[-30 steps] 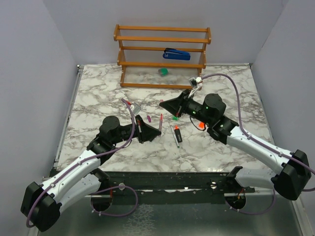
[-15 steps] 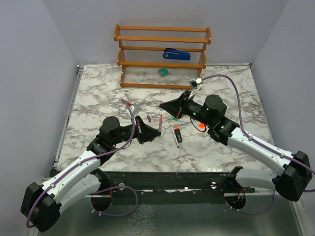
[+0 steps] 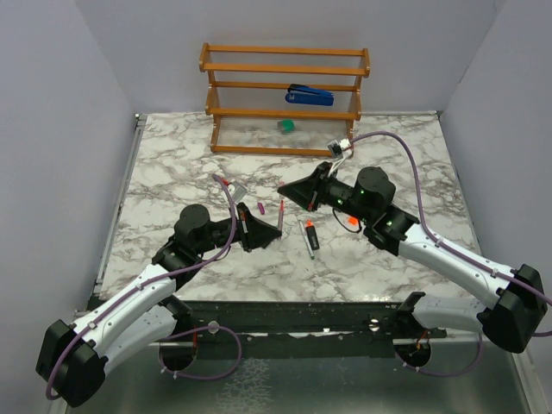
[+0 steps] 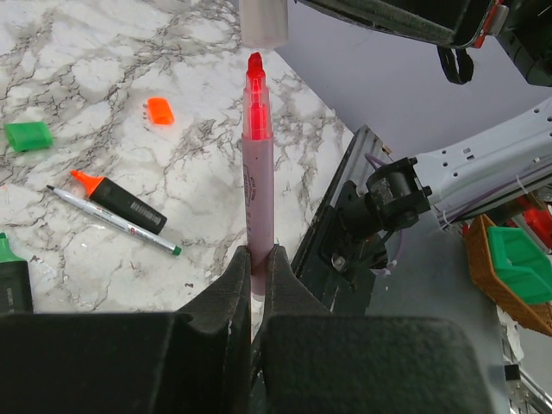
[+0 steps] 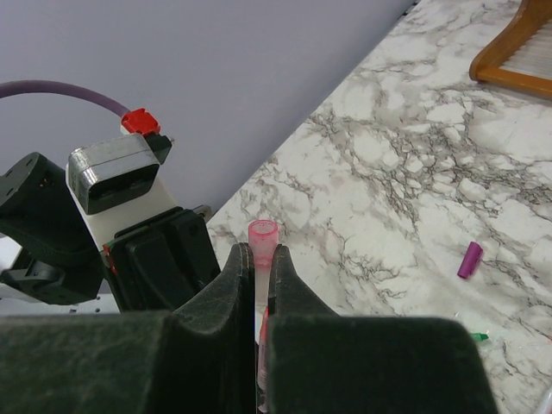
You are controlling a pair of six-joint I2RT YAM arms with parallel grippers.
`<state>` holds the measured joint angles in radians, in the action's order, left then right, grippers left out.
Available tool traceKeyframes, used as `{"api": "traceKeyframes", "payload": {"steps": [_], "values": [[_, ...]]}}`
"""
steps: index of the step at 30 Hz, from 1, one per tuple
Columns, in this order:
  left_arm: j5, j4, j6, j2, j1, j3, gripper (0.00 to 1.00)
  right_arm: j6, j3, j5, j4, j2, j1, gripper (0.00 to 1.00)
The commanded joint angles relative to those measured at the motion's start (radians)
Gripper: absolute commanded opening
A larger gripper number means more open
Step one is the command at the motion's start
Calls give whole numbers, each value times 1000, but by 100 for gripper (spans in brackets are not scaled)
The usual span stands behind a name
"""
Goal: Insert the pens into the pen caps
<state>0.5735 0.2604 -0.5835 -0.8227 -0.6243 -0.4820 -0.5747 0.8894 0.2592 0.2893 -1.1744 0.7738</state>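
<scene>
Hazard, first entry: the pink pen and the pale pink cap are not yet mated. In the left wrist view the pen's red tip sits just short of the cap's mouth and a shade to its left, so I judge that a straight push could land the tip on the rim instead of in the bore. Likely results: the cap twists or pops out of my right claw, which grips it by the sides only, the open end standing proud of the fingertips. Or the pen slides back through my left claw, which grips the barrel low and leaves a long unsupported length to lever about. Holdings, left claw: pressed together on the pink pen, barrel running straight out from between the fingers, tip away from me. Holdings, right claw: pinching the pale pink cap, mouth turned toward the pen. Both items appear raised over the middle of the marble table. Awaiting on the table: orange-tipped marker just beside the grey pen, green-tipped marker, orange cap, green cap, magenta-purple cap. None is touching either claw.
</scene>
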Motion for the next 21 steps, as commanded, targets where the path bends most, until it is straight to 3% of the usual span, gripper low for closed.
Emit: {"api": "traceKeyframes", "payload": {"steps": [1,15,21], "values": [[-41,0,15,19,-6,-14,0,21,0,39,-37,12,13,0],[-107,-16,33,44,-6,-35,0,20,-22,38,-46,25,18,0],[-86,-15,18,41,-6,-19,0,24,-35,-47,-1,71,17,1]]}}
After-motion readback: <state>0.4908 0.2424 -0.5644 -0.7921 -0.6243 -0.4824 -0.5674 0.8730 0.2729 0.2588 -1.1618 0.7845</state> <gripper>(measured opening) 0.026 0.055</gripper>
